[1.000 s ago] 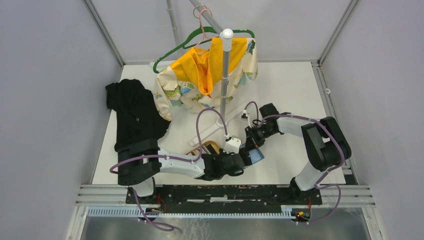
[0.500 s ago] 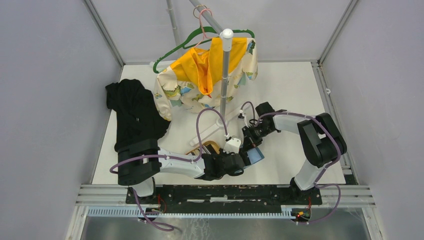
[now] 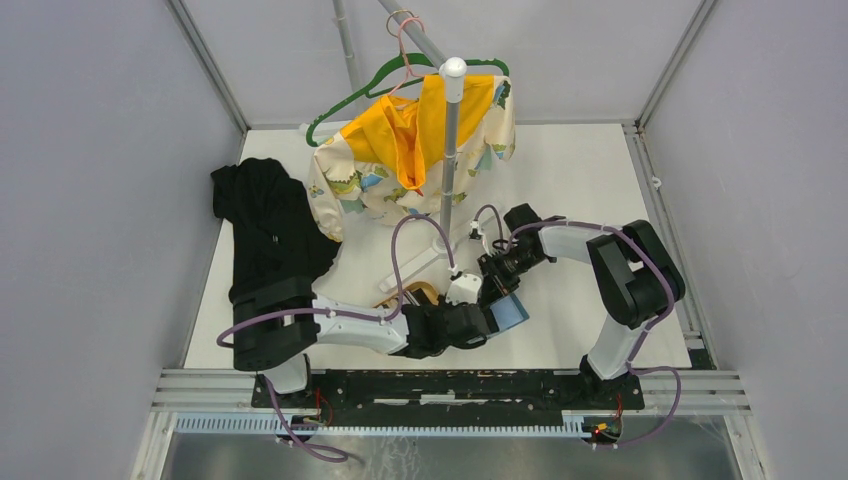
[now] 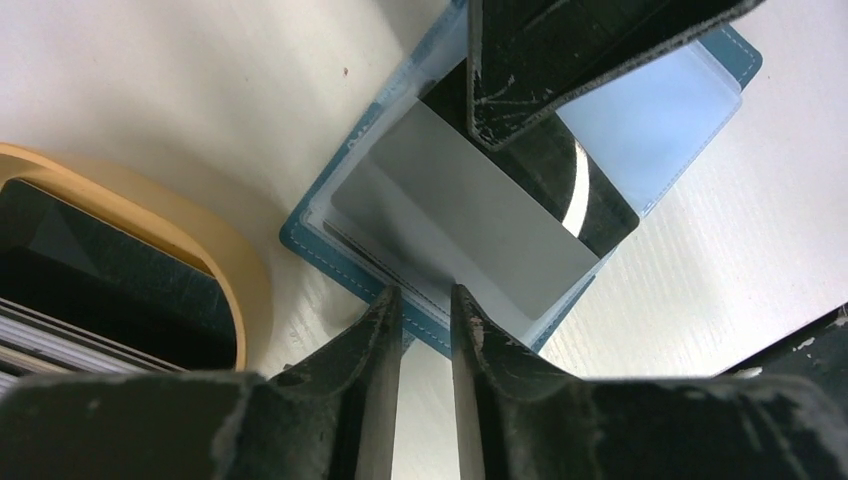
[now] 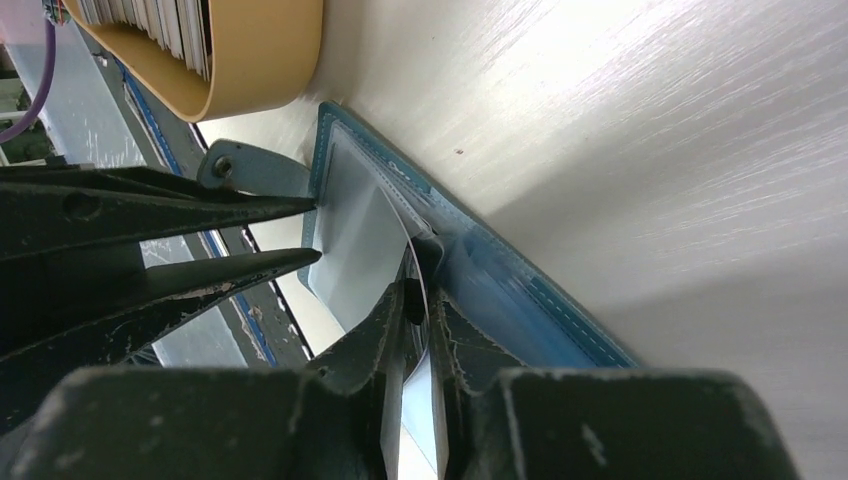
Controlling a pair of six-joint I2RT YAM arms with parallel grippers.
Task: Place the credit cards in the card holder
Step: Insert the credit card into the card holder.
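The teal-blue card holder [image 3: 513,309] lies open on the table, pale pockets up [image 4: 680,100]. A black credit card [image 4: 470,225] sits partly in a pocket. My left gripper [image 4: 427,295] points down at the holder's near edge [image 4: 320,245], open a narrow gap with only table showing between the fingers. My right gripper [image 5: 420,275] is at the holder's [image 5: 520,290] pocket, open a crack, with a thin card edge lying along one finger. The right gripper's fingers [image 4: 530,80] cover the card's far end. More credit cards [image 4: 90,290] stand in the tray.
A tan oval wooden tray [image 3: 398,294] sits just left of the holder. Behind stand a rack pole [image 3: 450,150] with a yellow garment [image 3: 410,130] on a green hanger, and its white base [image 3: 425,262]. A black garment [image 3: 265,230] lies at the left.
The right wrist has shifted slightly left toward the holder. Both grippers' jaws have eased a little apart. The holder and tray have stayed put.
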